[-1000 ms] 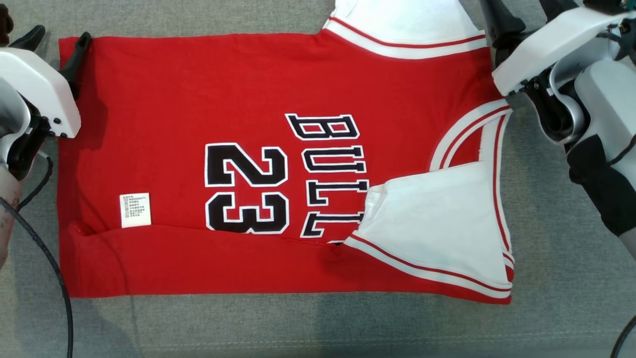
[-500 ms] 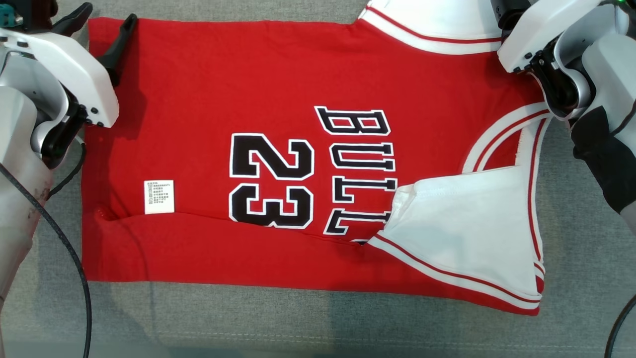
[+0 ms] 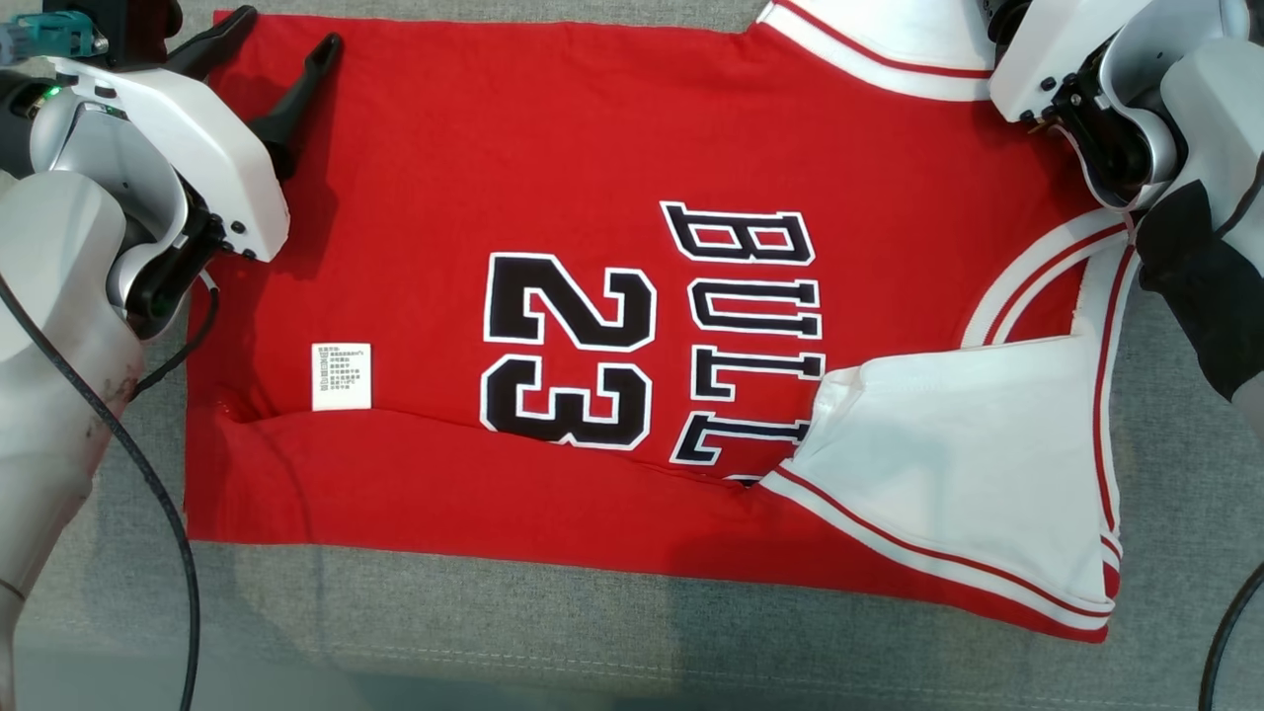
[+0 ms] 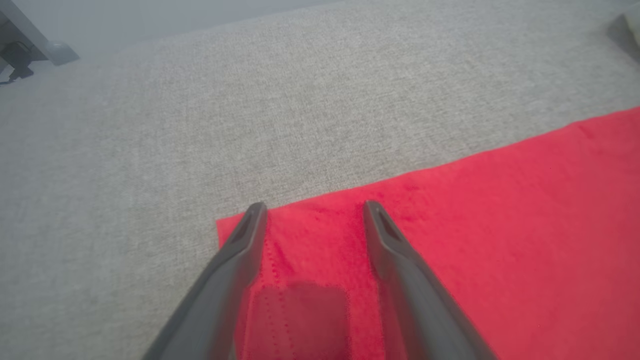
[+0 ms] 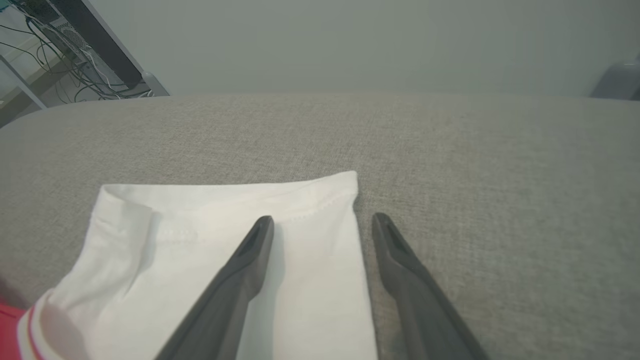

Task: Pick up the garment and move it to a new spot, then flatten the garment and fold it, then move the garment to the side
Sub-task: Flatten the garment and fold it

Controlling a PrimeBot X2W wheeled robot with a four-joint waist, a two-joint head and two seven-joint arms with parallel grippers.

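The garment (image 3: 612, 148) is a red jersey with black "BULLS 23" print and white sleeves, lying flat on a grey fabric surface (image 3: 592, 642). Its near long edge is folded up over the body, and one white sleeve (image 3: 968, 444) is folded in at the lower right. My left gripper (image 3: 281, 39) hovers open over the garment's far left corner (image 4: 225, 227), both fingers above red cloth, gripper (image 4: 314, 207) empty. My right gripper (image 5: 322, 220) is open at the far white sleeve (image 5: 200, 240), one finger over the sleeve's edge and the other over bare grey fabric.
A black cable (image 3: 148, 494) hangs along my left arm at the left edge. The grey surface ends in a rounded far edge (image 5: 320, 97), with a desk and wires (image 5: 60, 50) beyond it. Grey fabric stretches past the garment's left corner (image 4: 150, 125).
The whole head picture has shifted, so the camera moved. Against the garment, my left gripper has come in from beside the far left corner to above it. Both grippers stay open.
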